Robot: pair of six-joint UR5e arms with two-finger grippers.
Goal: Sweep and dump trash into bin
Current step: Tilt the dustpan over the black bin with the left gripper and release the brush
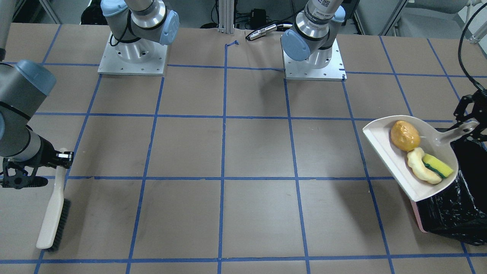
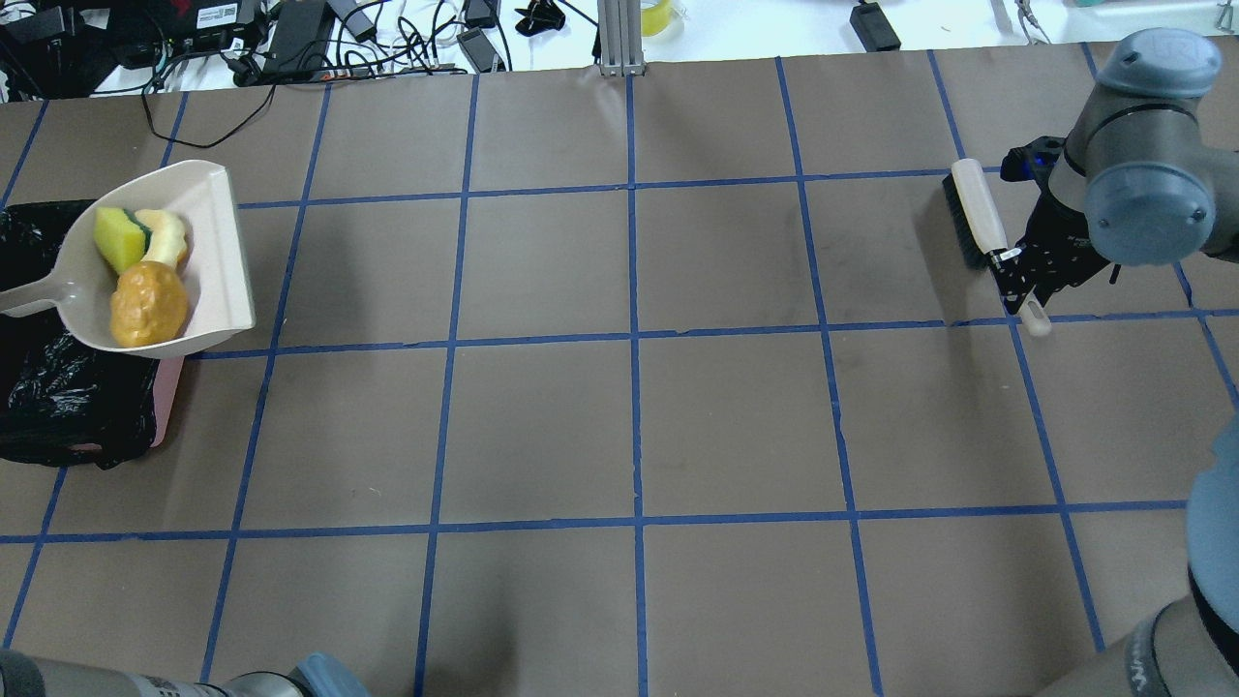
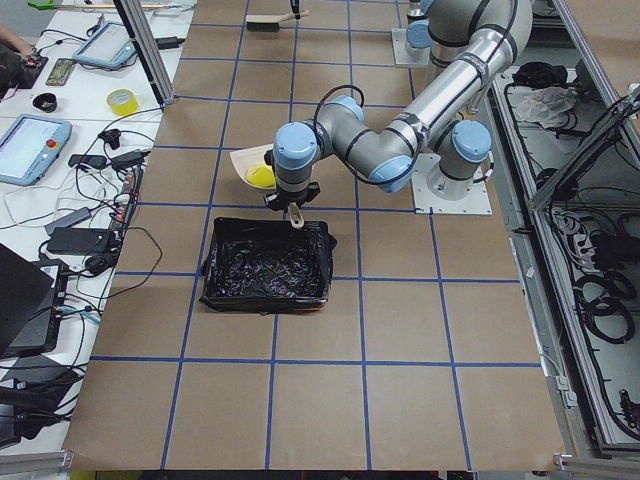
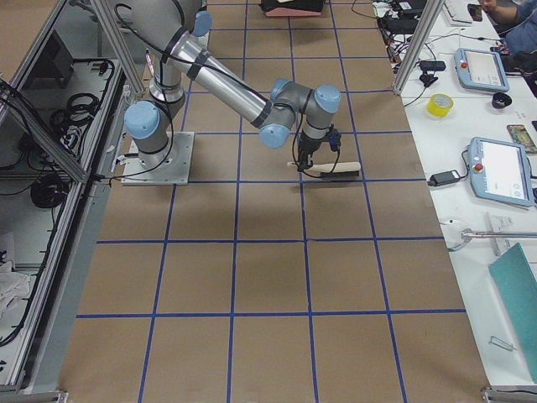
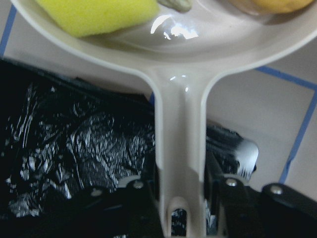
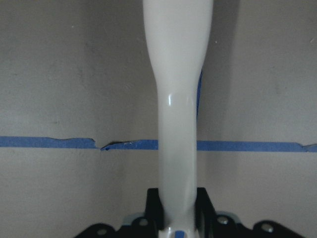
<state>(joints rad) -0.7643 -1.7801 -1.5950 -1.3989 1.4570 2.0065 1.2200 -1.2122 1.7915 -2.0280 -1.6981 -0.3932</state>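
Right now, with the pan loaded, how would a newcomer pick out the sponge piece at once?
Find the pink, black-lined bin on the robot's left side; the beige dustpan hangs over its edge. Inside, the sponge wedge lies beside the cream slice. It alone is yellow-green, flat-faced, with a dark green edge; the orange lump is glossy and round.

The silver-grey left arm (image 1: 317, 23) and right arm (image 1: 142, 13) wear pale blue joint caps (image 1: 295, 45) and sit on square metal base plates (image 1: 114, 66) dotted with screw holes. A printed white label (image 1: 328, 3) rings the left arm; a black cable (image 1: 461, 53) runs to the black left hand (image 5: 182, 208).
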